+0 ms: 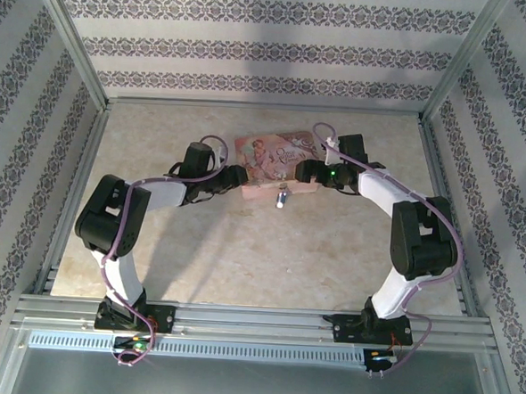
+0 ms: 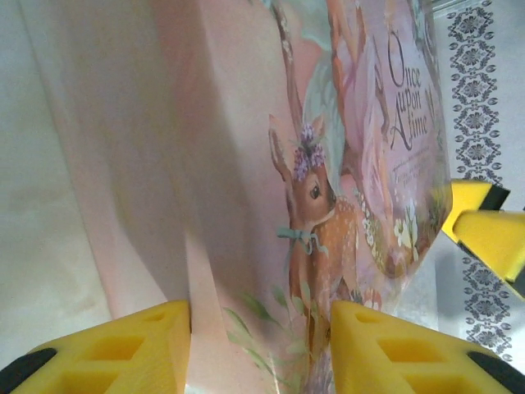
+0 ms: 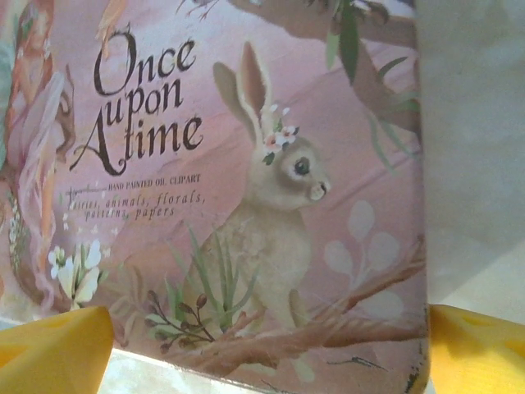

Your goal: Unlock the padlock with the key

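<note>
A pink picture-printed box [image 1: 279, 158] lies at the far middle of the surface [image 1: 241, 258]. The padlock [image 1: 282, 199] sits just against the box's near edge, between the two arms. The left tool [image 1: 237, 179] straddles the box's left end, its fingers [image 2: 123, 353] on either side of it. Whether they press it I cannot tell. The right tool [image 1: 305, 172] stands wide apart at the right end.

The left arm [image 1: 122, 233] and right arm [image 1: 411, 251] reach toward opposite ends of the pink box [image 1: 275, 151], elbows bent outward. The left tool [image 1: 237, 179] straddles its left end, fingers [image 2: 107, 349] apart; whether they press it is unclear. The right tool [image 1: 305, 171], spread wide, straddles its right end.
</note>
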